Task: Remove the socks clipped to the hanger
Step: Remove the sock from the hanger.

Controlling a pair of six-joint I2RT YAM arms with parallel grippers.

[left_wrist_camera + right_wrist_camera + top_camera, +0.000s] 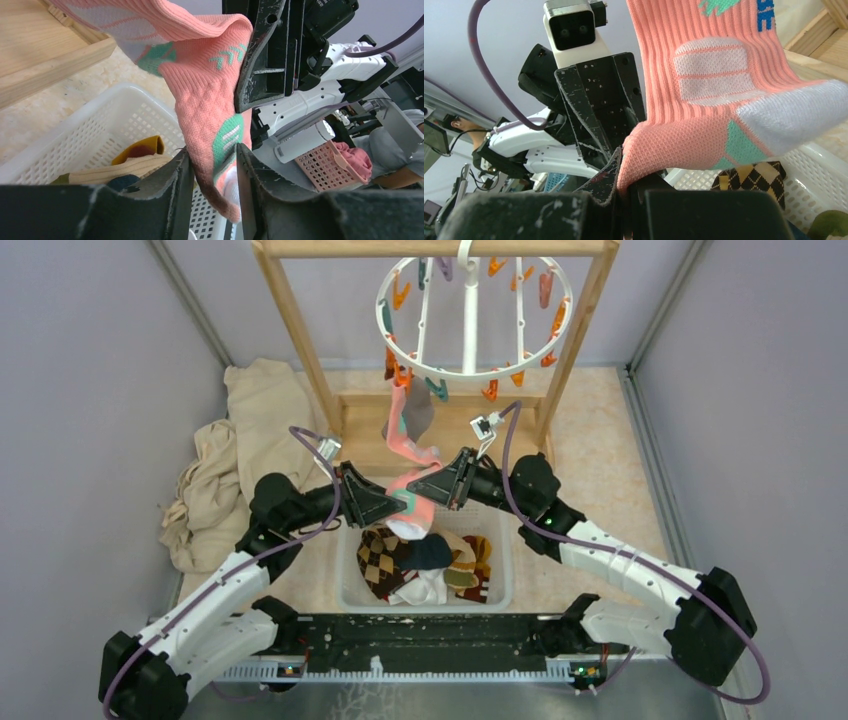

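A pink sock with teal and white patches hangs from an orange clip on the white ring hanger. Its lower end is pulled down over the basket. My right gripper is shut on the sock's foot, as the right wrist view shows on the sock. My left gripper faces it from the left. In the left wrist view its jaws stand apart around the sock's toe without pinching it. A grey sock hangs behind the pink one.
The white perforated basket below the grippers holds several socks, among them brown argyle, navy and mustard. The wooden frame carries the hanger. A beige cloth lies at the left. Grey walls close in both sides.
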